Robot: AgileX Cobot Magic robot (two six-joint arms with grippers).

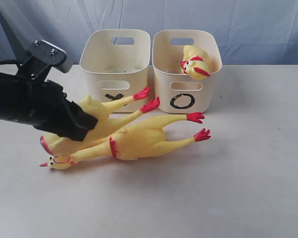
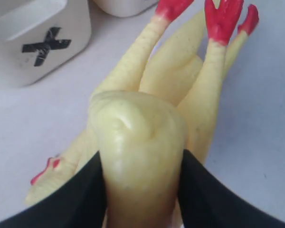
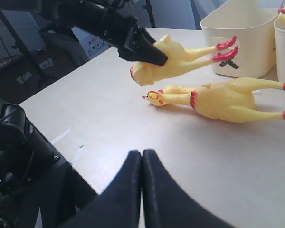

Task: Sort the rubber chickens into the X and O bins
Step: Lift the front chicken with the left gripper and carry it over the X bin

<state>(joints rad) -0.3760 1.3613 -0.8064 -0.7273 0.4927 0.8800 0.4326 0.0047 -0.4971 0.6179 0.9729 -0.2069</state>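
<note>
My left gripper [image 1: 87,124] is shut on a headless chicken body [image 1: 107,116], which is squeezed between both fingers in the left wrist view [image 2: 137,137]. The body is tilted, with its red feet raised toward the X bin [image 1: 114,74]. Just below it a whole chicken [image 1: 139,141] lies on its side on the table, head to the left and feet to the right. A head-neck piece [image 1: 194,63] rests inside the O bin [image 1: 164,89]. My right gripper [image 3: 142,154] is shut on nothing, high over bare table, away from the chickens; it is out of the exterior view.
The two bins stand side by side at the back of the white table [image 1: 228,188], X on the left. Behind them hangs a blue-grey cloth [image 1: 248,25]. In the right wrist view the table edge [image 3: 52,135] drops off to dark equipment [image 3: 19,142].
</note>
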